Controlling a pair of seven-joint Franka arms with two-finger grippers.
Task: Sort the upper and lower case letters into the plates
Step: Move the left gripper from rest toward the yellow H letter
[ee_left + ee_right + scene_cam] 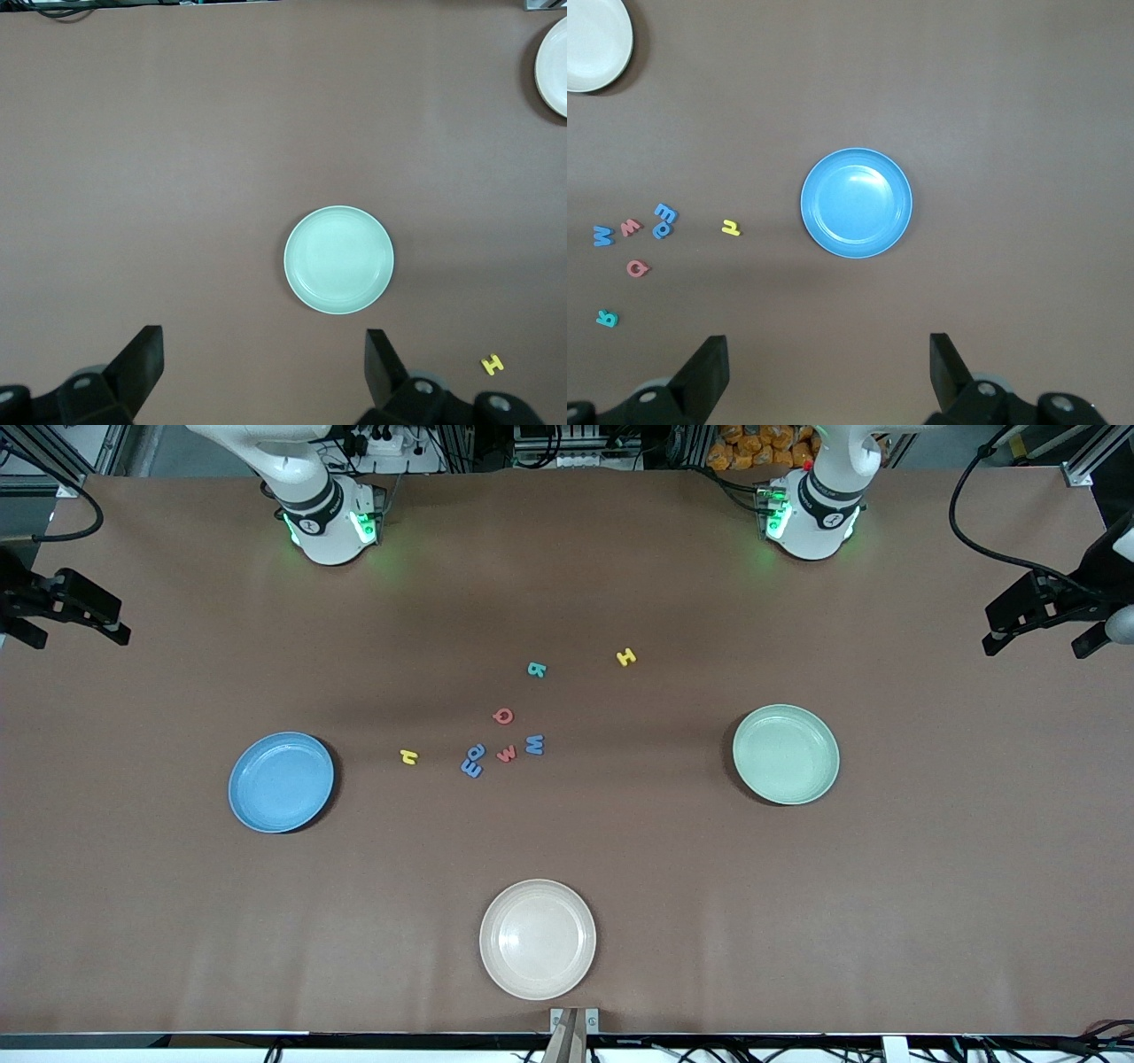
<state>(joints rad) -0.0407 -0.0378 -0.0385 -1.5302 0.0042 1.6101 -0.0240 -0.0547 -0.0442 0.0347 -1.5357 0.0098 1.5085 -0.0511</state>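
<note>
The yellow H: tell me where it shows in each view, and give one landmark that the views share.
Front view: the yellow H lies on the table, farther from the camera than the mint green plate.
Left wrist view: it shows near the edge of the picture, apart from the mint green plate.
Right wrist view: not in it.
Shared landmark: the cream plate.

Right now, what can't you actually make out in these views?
- Letters: too small in the front view to tell upper from lower case reliably; two blue pieces touch, so their shapes merge.
- Left gripper: open; fingers cut off by the left wrist view's edge.
- Right gripper: open, likewise cut off in the right wrist view.
- Arms: upper parts cut off by the front view's top edge.
- Cream plate: cut by the left wrist view's edge.
</note>
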